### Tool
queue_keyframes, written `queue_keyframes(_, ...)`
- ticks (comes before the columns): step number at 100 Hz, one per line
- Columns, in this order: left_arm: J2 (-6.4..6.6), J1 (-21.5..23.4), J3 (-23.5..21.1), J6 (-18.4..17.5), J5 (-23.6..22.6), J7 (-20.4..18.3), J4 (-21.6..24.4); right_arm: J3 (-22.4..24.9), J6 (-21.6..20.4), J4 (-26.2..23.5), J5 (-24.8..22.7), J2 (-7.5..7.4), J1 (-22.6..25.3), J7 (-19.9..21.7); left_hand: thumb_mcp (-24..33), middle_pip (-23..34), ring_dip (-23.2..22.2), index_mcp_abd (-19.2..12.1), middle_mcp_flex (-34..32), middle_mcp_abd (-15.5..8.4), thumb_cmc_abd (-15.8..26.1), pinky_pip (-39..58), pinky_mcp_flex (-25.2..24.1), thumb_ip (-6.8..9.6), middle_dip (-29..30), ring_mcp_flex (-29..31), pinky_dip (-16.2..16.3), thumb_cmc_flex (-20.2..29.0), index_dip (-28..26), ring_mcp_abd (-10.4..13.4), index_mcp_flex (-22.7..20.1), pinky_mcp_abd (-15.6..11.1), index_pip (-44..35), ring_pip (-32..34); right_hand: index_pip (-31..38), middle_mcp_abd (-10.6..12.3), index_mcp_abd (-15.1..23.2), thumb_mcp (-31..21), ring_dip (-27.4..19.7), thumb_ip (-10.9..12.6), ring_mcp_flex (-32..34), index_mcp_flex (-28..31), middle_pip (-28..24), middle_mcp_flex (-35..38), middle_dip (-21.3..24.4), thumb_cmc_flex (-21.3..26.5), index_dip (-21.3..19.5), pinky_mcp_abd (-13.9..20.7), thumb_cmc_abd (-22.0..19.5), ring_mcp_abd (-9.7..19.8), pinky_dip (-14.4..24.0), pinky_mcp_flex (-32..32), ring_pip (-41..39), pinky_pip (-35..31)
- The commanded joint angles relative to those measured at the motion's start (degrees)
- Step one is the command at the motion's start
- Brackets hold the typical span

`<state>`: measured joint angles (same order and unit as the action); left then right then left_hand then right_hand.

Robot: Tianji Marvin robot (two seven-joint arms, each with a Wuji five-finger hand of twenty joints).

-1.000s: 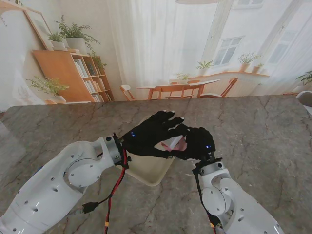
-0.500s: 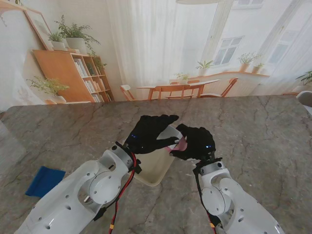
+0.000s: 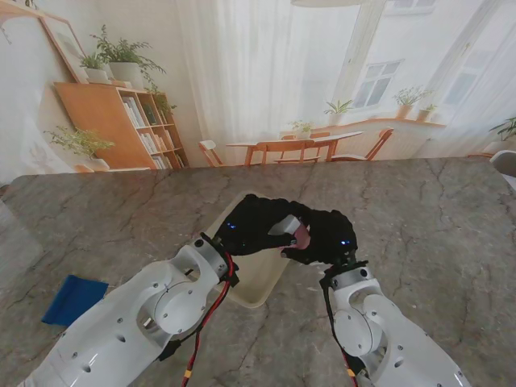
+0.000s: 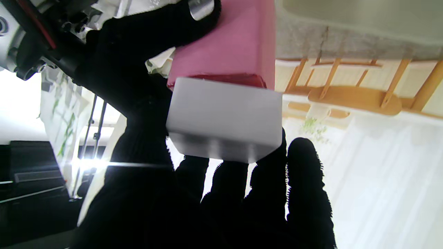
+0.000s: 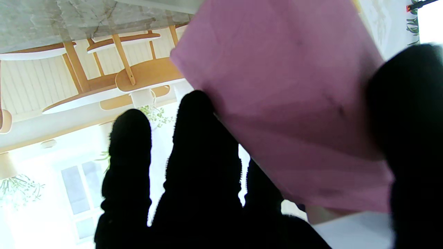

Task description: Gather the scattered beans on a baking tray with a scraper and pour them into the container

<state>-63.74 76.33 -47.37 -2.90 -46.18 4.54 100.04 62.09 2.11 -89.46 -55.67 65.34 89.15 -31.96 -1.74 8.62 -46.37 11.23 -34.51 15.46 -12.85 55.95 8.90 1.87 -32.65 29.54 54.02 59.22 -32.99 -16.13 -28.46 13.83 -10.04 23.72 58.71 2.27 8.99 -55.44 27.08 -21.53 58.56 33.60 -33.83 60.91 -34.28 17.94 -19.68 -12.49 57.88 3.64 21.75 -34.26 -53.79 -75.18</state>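
Grey veined marble table (image 3: 419, 218); cream baking tray (image 3: 260, 284) under both black-gloved hands. Right hand (image 3: 326, 235) grips flat pink scraper (image 4: 225, 45). Left hand (image 3: 256, 226) curls around scraper's white blocky handle (image 4: 223, 121). Tray contents hidden.

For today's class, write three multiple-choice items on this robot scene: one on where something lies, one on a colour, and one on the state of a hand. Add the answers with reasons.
1. Where does the blue cloth lie on the table?
A. at the robot's left, nearer to me than the tray
B. inside the tray
C. at the far right edge

2. What colour is the scraper blade?
A. green
B. pink
C. yellow

3. What is the right hand doing?
A. resting flat on the table
B. hanging open, holding nothing
C. holding the scraper

Answers:
1 A: the stand view shows it left of the left arm, apart from the baking tray.
2 B: both wrist views show pink.
3 C: its fingers close around the blade.
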Motion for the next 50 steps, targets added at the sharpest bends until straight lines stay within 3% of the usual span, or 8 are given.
queue_keyframes(1,-0.55,-0.19,0.03,-1.1,0.28,0.93,-1.38,0.17,0.06,-0.42,0.21,0.06,0.2,0.37,5.17,3.81,-0.29,-1.93,-3.54,-4.16,-1.58,2.06,1.57,-2.32,-2.45,2.31,-1.86,8.46,-1.46,2.59,-1.44,-2.65,-1.66,1.33,9.53,7.18,11.42,-11.21,-0.36,4.99,1.09,4.45,-8.93,6.02,-2.54,13.65,-3.46,-0.81,-10.97,1.98,0.8,0.46,0.7,-1.42)
queue_keyframes(8,-0.82,-0.29,-0.26,-3.17,2.07,1.52,-2.26,0.26,0.1,-0.48,0.3,0.1,0.29,0.25,10.2,4.61,1.55,-3.14,-5.55,-5.61,-3.44,2.86,3.44,-2.54,-3.85,4.91,-4.27,10.42,-2.85,5.24,-2.65,-4.37,-2.41,1.44,9.45,7.2,11.43,-11.2,-0.37,4.98,1.08,4.35,-8.92,6.0,-2.53,13.61,-3.43,-0.81,-10.97,2.03,0.81,0.46,0.71,-1.42)
queue_keyframes(9,-0.85,-0.31,-0.32,-3.53,2.36,1.55,-2.37,0.27,0.1,-0.48,0.32,0.1,0.3,0.23,12.68,4.71,2.41,-3.49,-6.07,-6.23,-4.67,2.82,4.12,-2.91,-8.0,5.76,-4.91,10.72,-3.04,6.01,-2.89,-4.94,-2.6,1.07,9.49,7.22,11.45,-11.19,-0.38,4.97,1.07,4.4,-8.93,6.02,-2.53,13.6,-3.45,-0.81,-10.94,2.06,0.81,0.46,0.72,-1.42)
queue_keyframes(13,-0.87,-0.42,-0.64,-5.36,3.25,1.53,-2.82,0.31,0.1,-0.5,0.38,0.13,0.34,0.16,14.69,3.97,3.39,-4.3,-6.61,-7.09,-5.63,2.19,4.97,-3.14,-9.93,6.74,-5.68,11.87,-3.19,7.04,-3.06,-5.77,-2.87,0.08,9.51,7.31,11.48,-11.2,-0.39,4.97,1.07,4.42,-8.93,6.04,-2.53,13.56,-3.47,-0.7,-10.99,2.12,0.8,0.49,0.74,-1.38)
queue_keyframes(16,-0.85,-0.51,-0.89,-6.58,3.67,1.46,-3.15,0.34,0.08,-0.51,0.44,0.15,0.36,0.11,15.71,3.18,3.53,-4.68,-6.61,-7.4,-5.61,0.96,5.14,-3.11,-8.5,7.02,-6.61,12.03,-3.29,7.38,-3.16,-6.1,-3.08,-1.07,9.48,7.32,11.5,-11.21,-0.4,4.97,1.08,4.39,-8.93,6.05,-2.52,13.53,-3.46,-0.67,-11.01,2.12,0.8,0.49,0.74,-1.38)
queue_keyframes(19,-0.77,-0.66,-1.16,-8.24,3.75,1.41,-3.53,0.36,0.06,-0.51,0.49,0.16,0.38,0.05,18.89,3.02,3.71,-5.48,-6.26,-8.34,-6.56,-0.94,5.28,-3.4,-1.15,7.74,-8.31,11.79,-3.33,8.4,-3.12,-6.75,-3.31,-3.54,9.48,7.34,11.56,-11.2,-0.4,4.97,1.08,4.41,-8.94,6.07,-2.52,13.53,-3.46,-0.66,-10.96,2.12,0.8,0.49,0.75,-1.37)
queue_keyframes(31,-0.27,-1.47,-2.05,-14.21,2.09,1.56,-4.89,0.43,0.05,-0.54,0.65,0.22,0.47,-0.09,23.87,1.7,5.84,-7.19,-5.15,-10.34,-8.64,-5.14,6.5,-4.28,2.99,9.05,-11.19,11.99,-3.09,11.45,-2.69,-9.67,-3.32,-7.79,9.44,7.36,11.67,-11.23,-0.42,4.97,1.06,4.39,-8.92,6.06,-2.51,13.47,-3.44,-0.6,-10.99,2.19,0.8,0.42,0.78,-1.37)
queue_keyframes(50,0.78,-2.8,-3.07,-22.22,1.11,-1.19,-6.06,0.54,-0.11,-0.58,1.23,0.33,0.57,0.01,29.79,-3.14,24.93,-10.77,0.71,-11.75,-8.04,-19.67,3.48,-4.03,11.53,5.22,-20.04,9.73,-2.46,15.64,-2.66,-11.1,-3.55,-16.67,9.35,7.58,11.99,-11.28,-0.46,4.94,1.11,4.33,-8.86,6.11,-2.49,13.3,-3.42,-0.43,-11.0,2.4,0.77,0.42,0.91,-1.31)
